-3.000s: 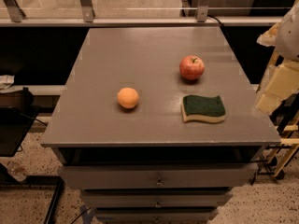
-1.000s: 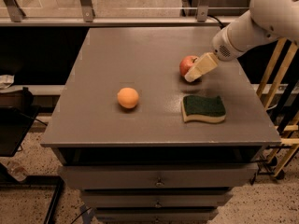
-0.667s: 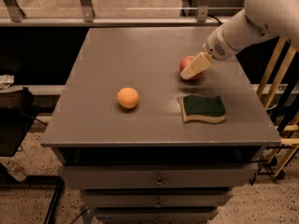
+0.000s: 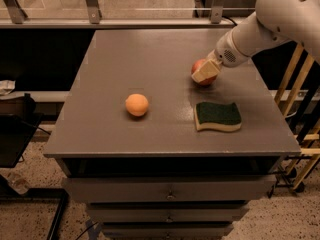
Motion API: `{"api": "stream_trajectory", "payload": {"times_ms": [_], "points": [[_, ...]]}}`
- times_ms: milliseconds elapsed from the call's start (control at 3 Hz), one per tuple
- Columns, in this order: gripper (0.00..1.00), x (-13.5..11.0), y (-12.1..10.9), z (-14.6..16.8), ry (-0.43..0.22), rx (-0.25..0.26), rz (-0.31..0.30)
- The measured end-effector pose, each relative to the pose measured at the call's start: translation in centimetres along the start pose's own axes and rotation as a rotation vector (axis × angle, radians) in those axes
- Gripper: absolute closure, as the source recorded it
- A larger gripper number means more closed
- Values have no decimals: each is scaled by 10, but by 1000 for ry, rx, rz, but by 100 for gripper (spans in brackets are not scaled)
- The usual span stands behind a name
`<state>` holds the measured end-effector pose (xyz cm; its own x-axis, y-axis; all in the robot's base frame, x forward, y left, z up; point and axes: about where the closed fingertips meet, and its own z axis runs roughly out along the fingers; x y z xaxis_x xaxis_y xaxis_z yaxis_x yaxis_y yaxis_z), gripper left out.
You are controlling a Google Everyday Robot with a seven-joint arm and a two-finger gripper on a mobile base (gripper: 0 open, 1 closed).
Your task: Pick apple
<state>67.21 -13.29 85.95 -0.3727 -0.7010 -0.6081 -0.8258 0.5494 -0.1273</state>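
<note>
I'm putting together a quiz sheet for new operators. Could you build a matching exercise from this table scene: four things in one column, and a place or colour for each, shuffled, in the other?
Things
1 apple
2 orange fruit
3 sponge
4 gripper

Descriptions
A green top, front right of the table
B beige, right at the red fruit
C alone, left of centre
D red, right rear, partly covered

Pairs: 1-D, 2-C, 3-A, 4-B
</note>
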Motion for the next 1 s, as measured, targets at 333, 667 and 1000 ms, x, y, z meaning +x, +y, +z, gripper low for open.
{"api": "stream_trajectory", "payload": {"times_ms": [333,667,1000], "points": [[87,-7,6,-3,-7,-10,-22],[100,-23,6,-29,-25,7,-92],[100,-40,7,-57,-19,26,-176]]}}
